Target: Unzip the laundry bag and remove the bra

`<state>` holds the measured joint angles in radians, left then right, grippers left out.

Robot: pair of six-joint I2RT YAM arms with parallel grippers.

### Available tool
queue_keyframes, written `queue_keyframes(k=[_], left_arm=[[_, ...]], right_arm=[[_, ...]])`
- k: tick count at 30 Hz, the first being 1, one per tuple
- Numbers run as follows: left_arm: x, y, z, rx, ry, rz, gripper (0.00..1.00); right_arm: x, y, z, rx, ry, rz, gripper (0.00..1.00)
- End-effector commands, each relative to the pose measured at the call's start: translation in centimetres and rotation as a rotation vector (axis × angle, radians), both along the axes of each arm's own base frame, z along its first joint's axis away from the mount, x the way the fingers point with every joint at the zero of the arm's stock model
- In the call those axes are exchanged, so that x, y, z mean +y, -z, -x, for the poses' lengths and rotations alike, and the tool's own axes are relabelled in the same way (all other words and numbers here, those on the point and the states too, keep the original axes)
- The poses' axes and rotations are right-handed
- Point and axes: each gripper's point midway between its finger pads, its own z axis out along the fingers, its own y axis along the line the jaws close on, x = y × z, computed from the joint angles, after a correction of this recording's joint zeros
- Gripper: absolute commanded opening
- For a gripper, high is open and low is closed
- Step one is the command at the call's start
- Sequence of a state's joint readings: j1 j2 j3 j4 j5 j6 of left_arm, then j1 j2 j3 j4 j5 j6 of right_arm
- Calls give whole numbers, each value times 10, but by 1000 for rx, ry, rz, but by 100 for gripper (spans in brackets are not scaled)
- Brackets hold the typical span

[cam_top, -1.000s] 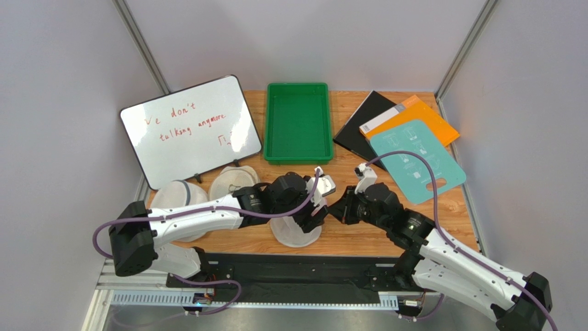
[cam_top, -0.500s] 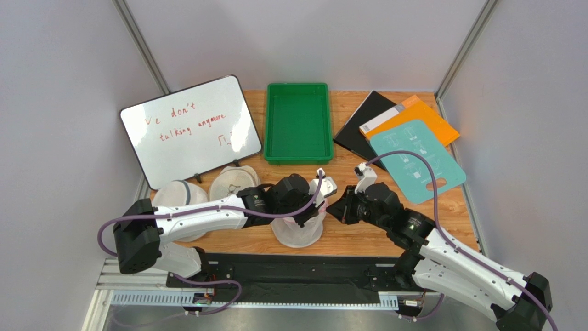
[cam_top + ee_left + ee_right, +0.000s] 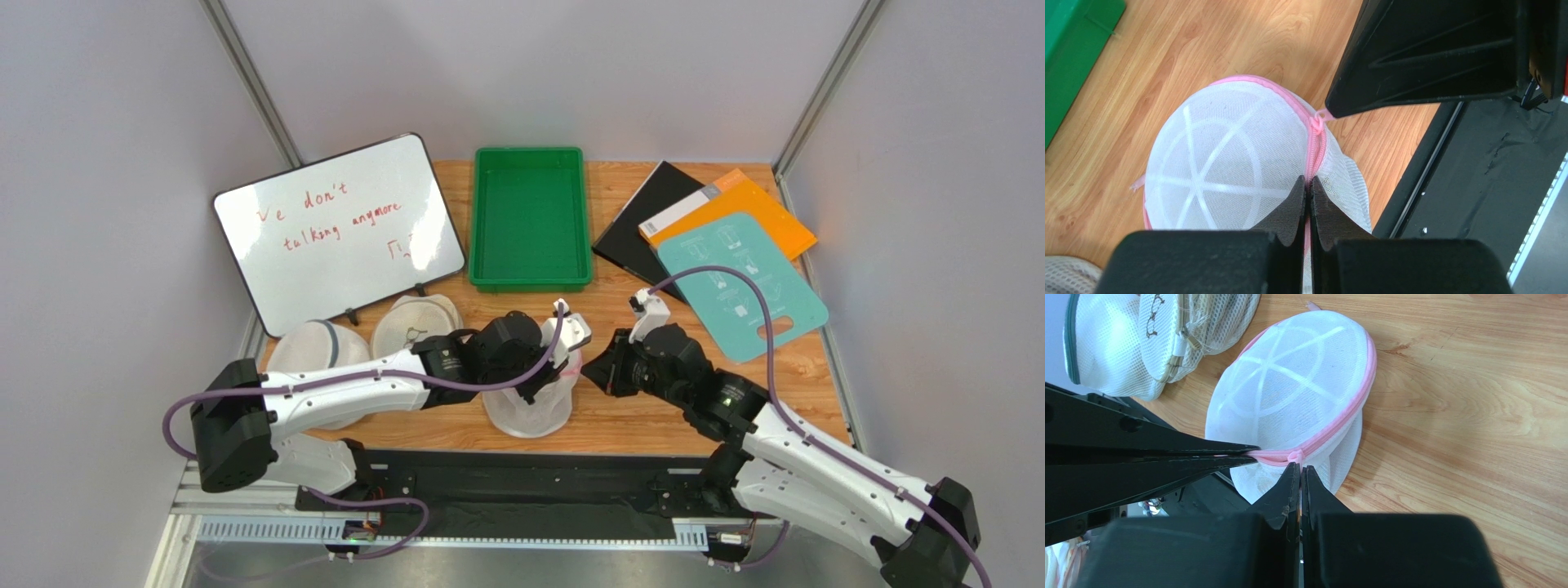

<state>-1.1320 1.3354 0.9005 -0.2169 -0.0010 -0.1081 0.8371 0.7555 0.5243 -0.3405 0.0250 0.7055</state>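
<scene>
Two closed pinches, left gripper (image 3: 1309, 185), right gripper (image 3: 1300, 471), on laundry bag (image 3: 1223, 159) pink rim

Bright even light, soft shadows, sharp focus, glare on whiteboard (image 3: 340, 233)

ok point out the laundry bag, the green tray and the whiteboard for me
laundry bag (image 3: 1223, 165), left wrist view, on its white mesh dome
green tray (image 3: 530, 227), top external view, on its bare floor
whiteboard (image 3: 337, 270), top external view, on the white writing face below the red text
</scene>
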Motion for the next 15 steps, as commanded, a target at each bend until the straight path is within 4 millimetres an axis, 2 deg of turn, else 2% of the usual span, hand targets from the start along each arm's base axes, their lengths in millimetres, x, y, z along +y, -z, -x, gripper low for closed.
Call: queue_keyframes(k=[1,9,15], left_arm=[[14,-7,0,-34,-21,-6,0],[34,-7,1,-55,-55,-28,0],[53,-6,-1,-77,-101,-66,0]], right_arm=[[-6,0,-11,-40,39,43,0],[-12,6,-16,-41,61,67,0],[-10,1,-16,-39,53,55,0]])
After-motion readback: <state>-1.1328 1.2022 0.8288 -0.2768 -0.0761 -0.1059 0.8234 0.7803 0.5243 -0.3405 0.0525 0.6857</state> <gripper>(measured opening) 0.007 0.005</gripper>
